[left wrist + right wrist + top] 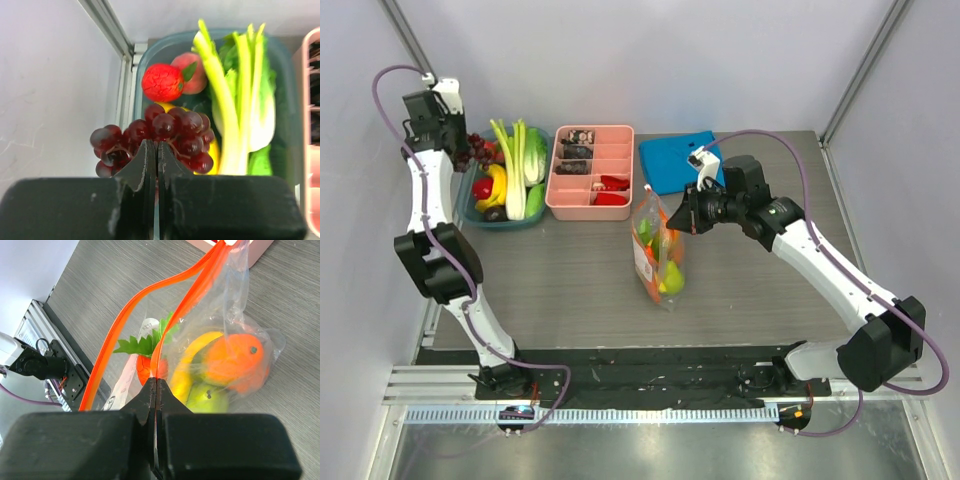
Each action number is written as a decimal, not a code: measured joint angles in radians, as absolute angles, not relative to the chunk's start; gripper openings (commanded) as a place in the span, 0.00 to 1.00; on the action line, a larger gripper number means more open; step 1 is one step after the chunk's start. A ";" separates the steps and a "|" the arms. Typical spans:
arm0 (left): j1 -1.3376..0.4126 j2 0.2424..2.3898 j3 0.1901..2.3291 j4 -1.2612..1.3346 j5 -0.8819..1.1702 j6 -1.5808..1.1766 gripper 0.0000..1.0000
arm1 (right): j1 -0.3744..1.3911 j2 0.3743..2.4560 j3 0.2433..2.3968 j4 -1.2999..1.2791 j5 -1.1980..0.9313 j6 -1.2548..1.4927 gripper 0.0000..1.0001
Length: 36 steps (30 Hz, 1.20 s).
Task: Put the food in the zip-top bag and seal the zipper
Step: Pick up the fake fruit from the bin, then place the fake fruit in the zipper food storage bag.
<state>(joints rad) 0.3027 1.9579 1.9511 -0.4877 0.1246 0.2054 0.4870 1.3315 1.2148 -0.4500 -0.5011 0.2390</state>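
Our left claw (152, 146) is clenched on the grapes (175, 131), well to the left of the bag (660, 255), and our right claw (156, 383) pinches the bag's open top edge.

- Little room on the far left: the left gripper (152, 145), clamped on the grape bunch (165, 132), sits just beside the side wall (50, 90).
- The teal bin (287, 65) is crowded with leafy greens (240, 100) and a strawberry (162, 82).
- The pink compartment tray (590, 170) stands between the bin and the zip-top bag (658, 250).
- The bag's mouth gapes, the zipper (111, 340) strips apart; the right gripper (156, 382) pinches one strip at the edge.
- The tabletop (550, 290) in front lies open.
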 measured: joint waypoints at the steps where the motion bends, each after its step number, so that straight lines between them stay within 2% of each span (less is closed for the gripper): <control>1: 0.303 1.945 1.948 -0.487 0.127 0.194 0.00 | 0.487 1.332 1.216 -0.450 -0.501 0.239 0.01; 11: 0.270 1.702 1.872 -0.513 0.273 0.049 0.00 | 0.487 1.332 1.217 -0.449 -0.500 0.237 0.01; 15: 0.173 1.559 1.845 -0.524 0.338 -0.008 0.00 | 0.487 1.332 1.217 -0.449 -0.500 0.237 0.01; 22: -0.100 1.331 1.745 -0.520 0.389 -0.149 0.00 | 0.487 1.331 1.217 -0.450 -0.489 0.230 0.01; 30: -0.442 1.339 1.673 -0.510 0.385 -0.391 0.00 | 0.487 1.311 1.217 -0.466 -0.465 0.230 0.01; 36: -0.569 1.385 1.584 -0.505 0.385 -0.476 0.00 | 0.487 1.279 1.217 -0.482 -0.448 0.230 0.01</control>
